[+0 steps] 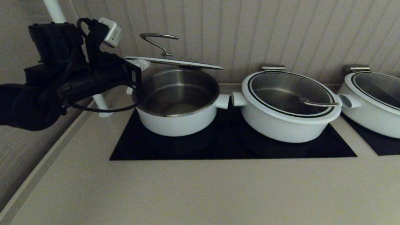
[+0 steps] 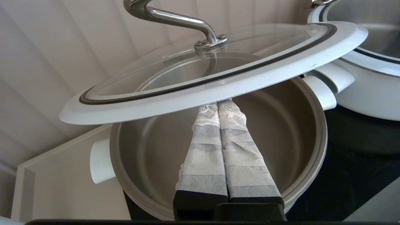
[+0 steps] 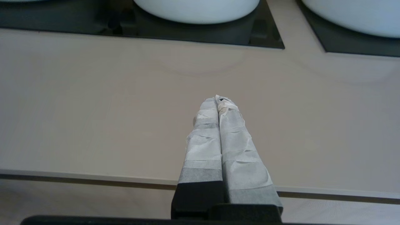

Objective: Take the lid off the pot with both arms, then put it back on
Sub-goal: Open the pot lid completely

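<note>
The lid is tilted steeply at the pot, its front edge raised and its back edge down at the rear of the pot, its curved steel loop handle pointing up. The pot stands uncovered on the black cooktop set into the bench, with its bare steel inside showing. The left gripper reaches in from the pot's left side; in the left wrist view its tape-wrapped fingers are pressed together, side by side, with their tips tucked under the lid's white rim, so the lid seems to rest on them rather than being pinched between them. The right gripper is well away from the pots, low over the bare front part of the bench, its wrapped fingers likewise clenched on nothing. Just right of the pot sits a wider white pot with its own glass lid on, and a third covered pot stands at the far right on a separate black panel.
</note>
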Motion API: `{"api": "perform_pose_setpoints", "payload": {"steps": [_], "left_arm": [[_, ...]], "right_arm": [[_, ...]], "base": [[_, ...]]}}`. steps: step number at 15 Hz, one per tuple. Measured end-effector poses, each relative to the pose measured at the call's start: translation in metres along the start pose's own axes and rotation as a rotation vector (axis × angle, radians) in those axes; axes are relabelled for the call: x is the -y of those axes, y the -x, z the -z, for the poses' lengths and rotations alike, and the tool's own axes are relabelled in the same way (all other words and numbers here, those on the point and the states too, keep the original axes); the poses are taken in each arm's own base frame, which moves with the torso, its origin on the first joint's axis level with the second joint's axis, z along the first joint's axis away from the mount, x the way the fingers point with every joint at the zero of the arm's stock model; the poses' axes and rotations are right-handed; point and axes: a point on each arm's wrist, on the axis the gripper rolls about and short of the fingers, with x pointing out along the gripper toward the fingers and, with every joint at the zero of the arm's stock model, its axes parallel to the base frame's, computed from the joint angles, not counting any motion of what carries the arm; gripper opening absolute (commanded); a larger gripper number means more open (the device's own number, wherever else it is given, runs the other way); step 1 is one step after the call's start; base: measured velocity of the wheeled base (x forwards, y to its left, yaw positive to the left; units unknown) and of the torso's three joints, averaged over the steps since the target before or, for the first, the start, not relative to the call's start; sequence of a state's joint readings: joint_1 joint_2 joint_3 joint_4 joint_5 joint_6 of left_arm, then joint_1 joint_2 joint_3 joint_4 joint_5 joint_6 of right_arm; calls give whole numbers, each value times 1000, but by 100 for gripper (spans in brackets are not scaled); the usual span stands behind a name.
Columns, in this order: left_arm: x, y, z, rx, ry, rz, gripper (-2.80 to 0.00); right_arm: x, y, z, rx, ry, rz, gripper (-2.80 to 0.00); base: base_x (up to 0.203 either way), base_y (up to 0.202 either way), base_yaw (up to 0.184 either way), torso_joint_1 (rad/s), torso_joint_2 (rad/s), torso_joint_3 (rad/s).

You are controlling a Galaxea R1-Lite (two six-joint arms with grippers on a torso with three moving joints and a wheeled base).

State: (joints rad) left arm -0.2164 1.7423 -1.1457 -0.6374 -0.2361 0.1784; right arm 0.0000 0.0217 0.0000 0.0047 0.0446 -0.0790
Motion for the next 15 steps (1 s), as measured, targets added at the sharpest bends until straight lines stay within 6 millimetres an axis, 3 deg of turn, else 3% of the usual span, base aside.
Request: {"api": "perform_pose_setpoints", "payload": {"steps": [15], "left_arm": [[1, 1, -1, 4, 0, 3, -280]], "right_arm": [[0, 2, 1, 21, 1, 2, -280]], "base": [[0, 0, 0, 0, 0, 0]]}}
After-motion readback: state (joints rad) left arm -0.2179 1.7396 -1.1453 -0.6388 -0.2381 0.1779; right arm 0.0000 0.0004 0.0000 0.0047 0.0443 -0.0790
